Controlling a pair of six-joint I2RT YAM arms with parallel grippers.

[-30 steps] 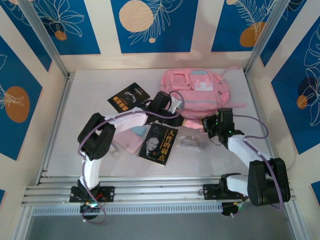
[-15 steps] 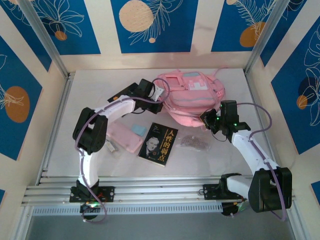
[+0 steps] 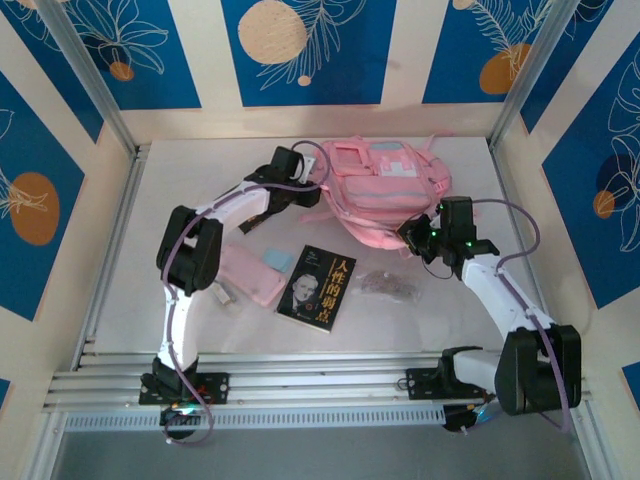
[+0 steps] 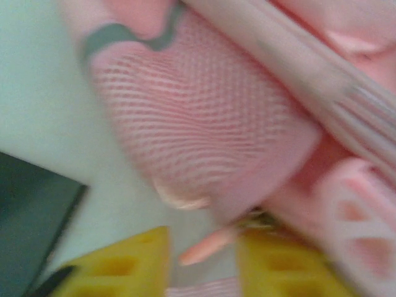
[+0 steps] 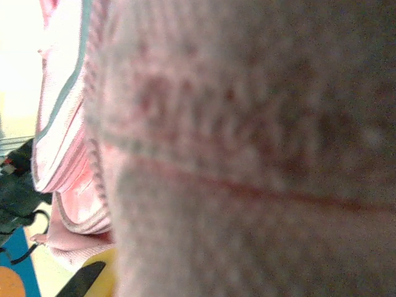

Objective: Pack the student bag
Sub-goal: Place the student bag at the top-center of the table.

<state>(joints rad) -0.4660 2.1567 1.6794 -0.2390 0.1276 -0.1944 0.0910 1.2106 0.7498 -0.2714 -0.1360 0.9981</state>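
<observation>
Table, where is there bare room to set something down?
Bare table between the left edge and the left arm, and along the near edge in front of the book. Crowded in the middle: pencil case, book, backpack.

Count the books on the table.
2. One book lies face up in front of the bag. A dark cover beside the bag, largely hidden from above by the left arm, looks like a second book.
</observation>
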